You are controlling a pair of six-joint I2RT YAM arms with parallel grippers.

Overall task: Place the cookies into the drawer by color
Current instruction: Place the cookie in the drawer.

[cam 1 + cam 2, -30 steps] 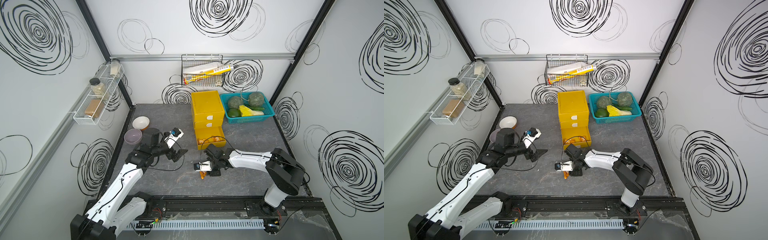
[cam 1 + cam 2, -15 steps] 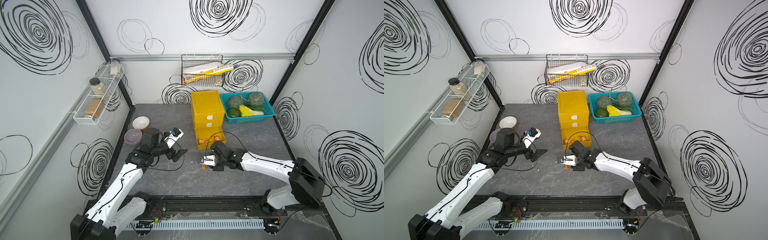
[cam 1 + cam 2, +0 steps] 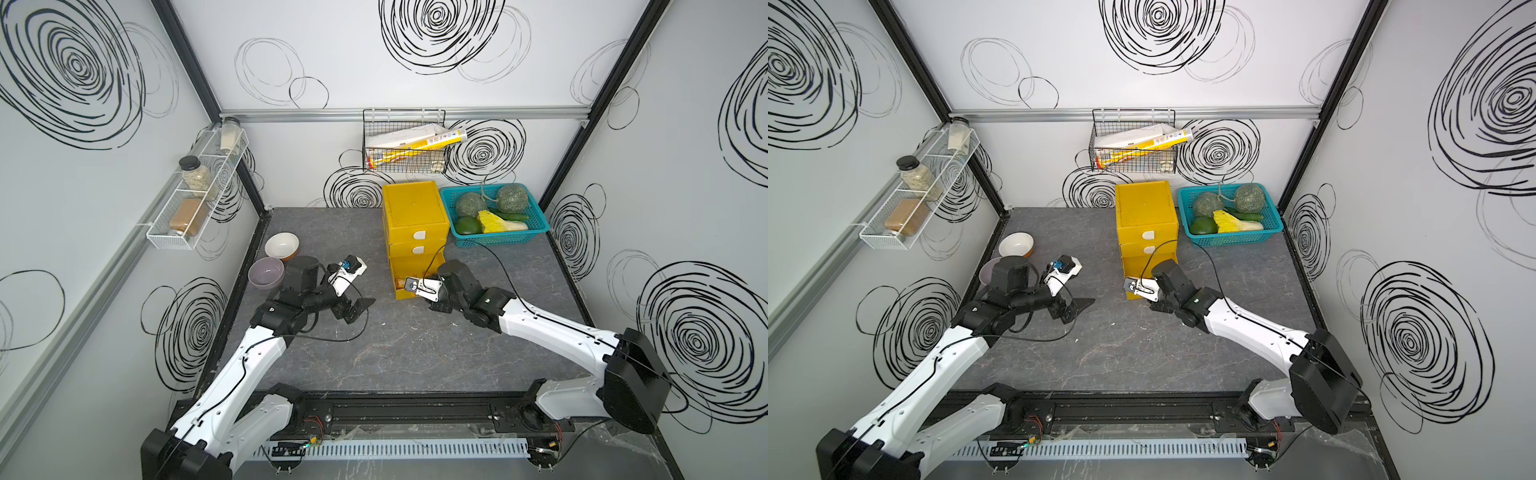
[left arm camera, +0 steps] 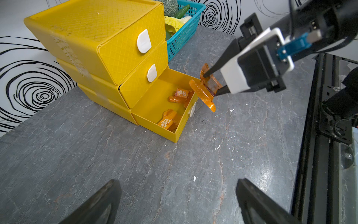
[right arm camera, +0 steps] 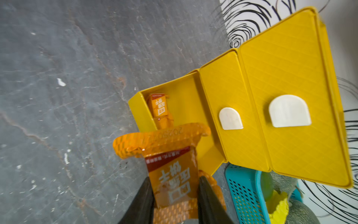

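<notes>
my right gripper [image 4: 211,84] pinches an orange packet [image 4: 201,95] at the front rim of the open bottom drawer [image 4: 155,129]; left gripper [image 4: 177,186] gapes wide, empty.

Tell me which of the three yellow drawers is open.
The bottom drawer: it is pulled out toward the front, with orange packets lying inside. The middle drawer and top drawer above it are pushed in, shut.

Orange packet [image 5: 171,174] at the front lip of the drawer [image 5: 280,67], bottom compartment open: white characters 压缩饼干, stamped number starting 2025, rest unclear. Second orange packet [image 4: 167,122] inside, same characters.
</notes>
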